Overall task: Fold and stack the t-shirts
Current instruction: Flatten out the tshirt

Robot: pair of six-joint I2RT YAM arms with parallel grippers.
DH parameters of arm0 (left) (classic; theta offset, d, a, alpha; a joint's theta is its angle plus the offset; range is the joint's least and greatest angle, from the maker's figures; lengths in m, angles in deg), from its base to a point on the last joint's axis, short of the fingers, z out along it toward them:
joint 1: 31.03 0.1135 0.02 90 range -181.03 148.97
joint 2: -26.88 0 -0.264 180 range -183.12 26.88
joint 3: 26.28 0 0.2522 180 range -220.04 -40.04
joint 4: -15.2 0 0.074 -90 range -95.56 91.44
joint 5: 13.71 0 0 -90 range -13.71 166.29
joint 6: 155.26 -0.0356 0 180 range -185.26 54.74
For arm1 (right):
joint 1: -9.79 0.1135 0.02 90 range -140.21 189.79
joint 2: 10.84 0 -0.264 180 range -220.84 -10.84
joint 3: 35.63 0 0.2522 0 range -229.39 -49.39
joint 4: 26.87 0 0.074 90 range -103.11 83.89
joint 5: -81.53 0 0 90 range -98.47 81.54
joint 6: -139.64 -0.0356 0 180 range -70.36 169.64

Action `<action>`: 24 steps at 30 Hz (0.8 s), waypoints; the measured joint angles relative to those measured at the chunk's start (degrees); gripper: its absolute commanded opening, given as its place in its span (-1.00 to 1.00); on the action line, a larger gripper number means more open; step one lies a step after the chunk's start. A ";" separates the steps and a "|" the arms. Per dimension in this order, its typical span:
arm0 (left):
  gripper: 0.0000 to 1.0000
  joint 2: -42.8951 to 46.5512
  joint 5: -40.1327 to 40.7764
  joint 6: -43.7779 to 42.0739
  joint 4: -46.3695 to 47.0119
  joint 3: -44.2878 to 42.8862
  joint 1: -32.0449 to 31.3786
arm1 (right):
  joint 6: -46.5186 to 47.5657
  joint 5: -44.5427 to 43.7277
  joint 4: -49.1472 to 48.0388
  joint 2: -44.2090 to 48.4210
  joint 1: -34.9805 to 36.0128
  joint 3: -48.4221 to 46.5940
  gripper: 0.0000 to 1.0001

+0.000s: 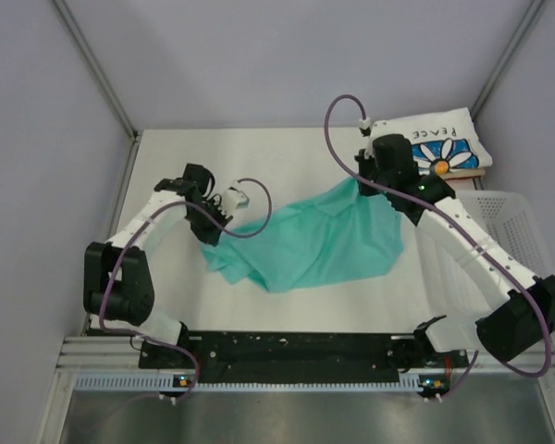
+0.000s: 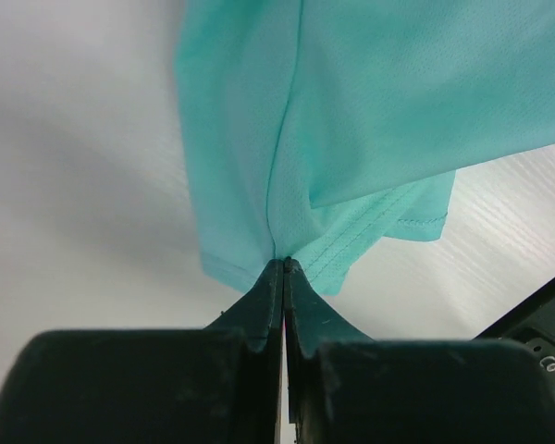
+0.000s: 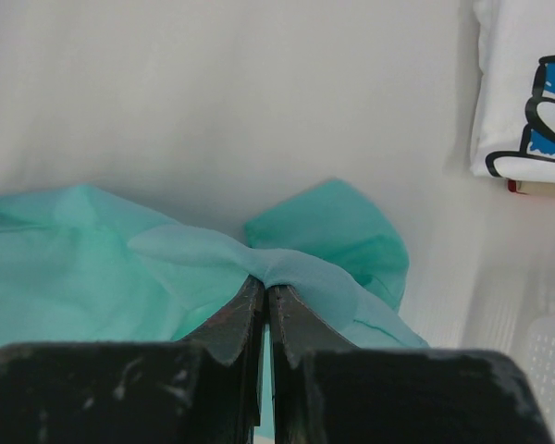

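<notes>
The teal-green t-shirt hangs stretched between both grippers above the middle of the table. My left gripper is shut on its left part; in the left wrist view the jaws pinch a hemmed fold of the shirt. My right gripper is shut on its upper right corner; in the right wrist view the jaws pinch a bunched fold of the shirt. The white daisy-print t-shirt with "PEACE" lies folded at the back right, also in the right wrist view.
A white mesh basket stands at the right edge, partly under the right arm. Grey walls enclose the table on the left, back and right. A black rail runs along the near edge.
</notes>
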 measured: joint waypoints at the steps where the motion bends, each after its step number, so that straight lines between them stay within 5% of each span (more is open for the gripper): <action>1: -1.00 1.55 0.48 0.15 -0.31 -0.76 0.09 | 0.11 -0.28 0.00 0.79 0.00 0.00 -1.00; 16: -1.00 23.19 15.54 0.46 -2.40 -12.68 0.35 | 2.23 -1.70 1.77 12.79 0.00 -9.75 -1.00; 24: -1.00 32.41 24.55 -2.32 -2.60 -27.69 0.35 | 2.27 4.20 2.14 20.11 0.00 -20.06 -1.00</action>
